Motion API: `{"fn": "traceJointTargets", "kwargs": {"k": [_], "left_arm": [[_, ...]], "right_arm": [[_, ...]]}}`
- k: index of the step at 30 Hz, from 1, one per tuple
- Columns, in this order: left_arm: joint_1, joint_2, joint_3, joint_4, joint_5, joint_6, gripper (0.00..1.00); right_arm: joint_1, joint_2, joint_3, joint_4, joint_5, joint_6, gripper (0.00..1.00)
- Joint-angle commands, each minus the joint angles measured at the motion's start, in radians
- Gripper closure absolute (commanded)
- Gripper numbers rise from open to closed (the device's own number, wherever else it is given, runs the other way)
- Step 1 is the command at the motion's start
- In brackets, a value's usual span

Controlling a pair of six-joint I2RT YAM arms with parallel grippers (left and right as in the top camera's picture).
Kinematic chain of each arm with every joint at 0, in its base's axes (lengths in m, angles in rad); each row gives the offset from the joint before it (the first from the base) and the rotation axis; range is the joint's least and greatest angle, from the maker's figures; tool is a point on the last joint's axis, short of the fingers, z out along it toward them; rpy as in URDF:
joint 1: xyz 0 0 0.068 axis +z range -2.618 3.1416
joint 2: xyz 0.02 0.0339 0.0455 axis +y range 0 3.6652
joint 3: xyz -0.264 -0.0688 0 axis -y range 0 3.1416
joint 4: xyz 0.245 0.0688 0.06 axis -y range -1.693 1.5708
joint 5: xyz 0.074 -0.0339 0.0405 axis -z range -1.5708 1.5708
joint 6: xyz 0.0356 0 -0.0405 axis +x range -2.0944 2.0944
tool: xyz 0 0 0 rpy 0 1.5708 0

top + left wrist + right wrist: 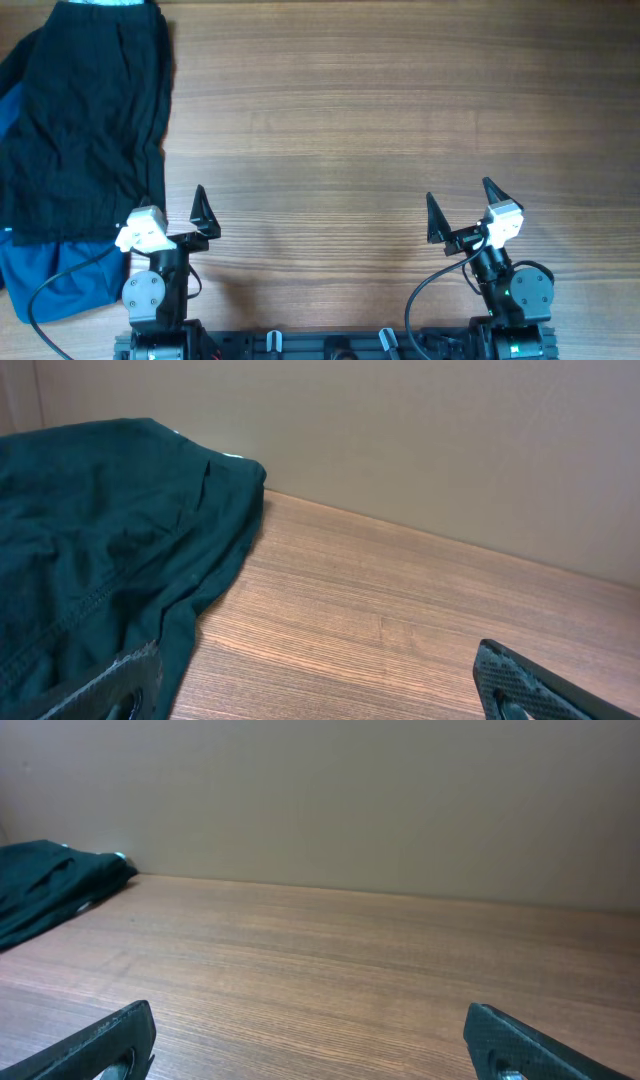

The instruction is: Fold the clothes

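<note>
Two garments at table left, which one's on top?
The black shorts: they lie over the bright blue garment, which only shows at the pile's near and left edges.

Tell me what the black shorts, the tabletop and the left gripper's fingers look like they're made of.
The black shorts: soft woven or knit fabric, matte, going by the creases and a stitched seam; fibre unclear. The table: wood or wood-look laminate, smooth with straight grain lines. The fingers of the left gripper: black with a woven pattern, possibly carbon fibre.
</note>
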Motion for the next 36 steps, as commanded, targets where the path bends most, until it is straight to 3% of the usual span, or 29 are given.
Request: {"fn": "traceJointTargets", "kwargs": {"k": [1,28,32,36], "left_arm": [[-0.005,-0.007,-0.005,-0.001,-0.013,0.002,0.0],[-0.005,-0.007,-0.005,-0.001,-0.006,0.002,0.0],[-0.005,-0.007,-0.005,-0.001,0.015,0.001,0.0],[-0.005,-0.007,-0.001,0.102,0.115,0.002,0.0]], "right_arm": [[-0.004,-0.002,-0.002,0.002,-0.008,0.002,0.0],[-0.004,-0.002,-0.002,0.011,-0.006,0.002,0.0],[-0.004,-0.002,-0.001,0.074,-0.023,0.005,0.0],[-0.004,0.005,0.021,0.201,-0.034,0.002,0.0]]}}
